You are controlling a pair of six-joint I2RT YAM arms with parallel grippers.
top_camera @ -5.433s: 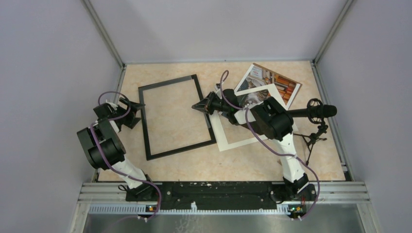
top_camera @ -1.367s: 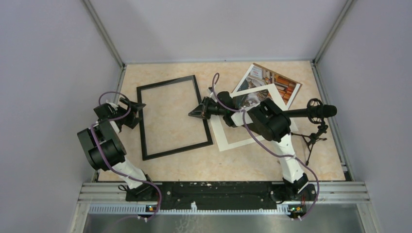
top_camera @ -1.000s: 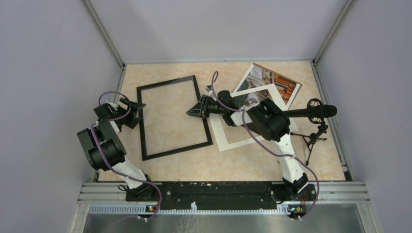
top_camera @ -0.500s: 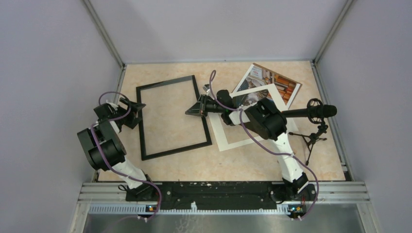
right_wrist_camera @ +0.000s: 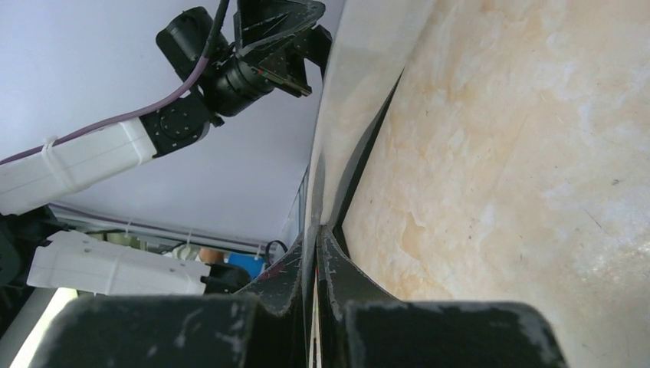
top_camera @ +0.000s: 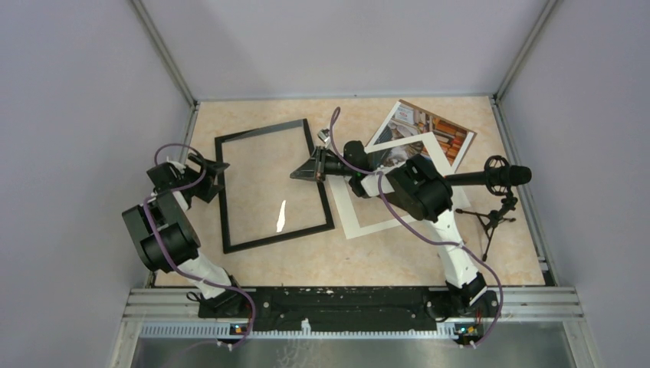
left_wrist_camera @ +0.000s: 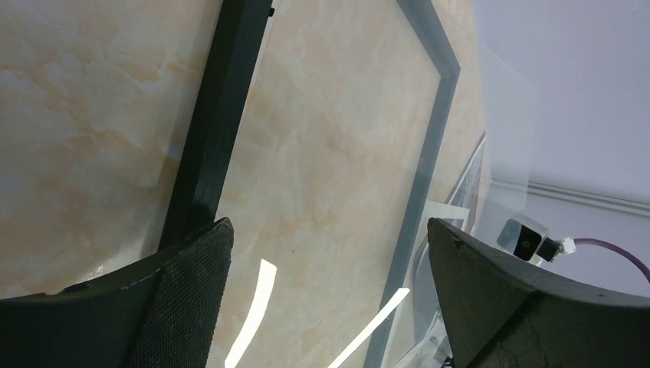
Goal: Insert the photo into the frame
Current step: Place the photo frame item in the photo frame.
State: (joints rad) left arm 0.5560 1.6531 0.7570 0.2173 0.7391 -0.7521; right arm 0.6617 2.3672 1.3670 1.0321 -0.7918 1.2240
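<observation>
The black-bordered frame [top_camera: 260,132] lies flat on the left half of the table. A clear pane [top_camera: 280,215] is held up over it and shows a bright glare. My right gripper [top_camera: 300,175] is shut on the pane's right edge, at the frame's right border. In the right wrist view the jaws [right_wrist_camera: 316,230] pinch the thin pale sheet [right_wrist_camera: 360,77] beside the black frame edge [right_wrist_camera: 368,153]. My left gripper [top_camera: 217,170] is open and empty at the frame's left border [left_wrist_camera: 222,115]. The photo [top_camera: 437,130] lies at the back right, partly under the white mat [top_camera: 398,222].
A microphone [top_camera: 502,176] on a small tripod stands at the right, next to the right arm. Grey walls close in the table on the left, back and right. The mat lies just right of the frame.
My right gripper has crept left and toward the front with the pane's edge. The frame has shifted slightly left. A glare streak has appeared on the pane. The left arm has not moved.
</observation>
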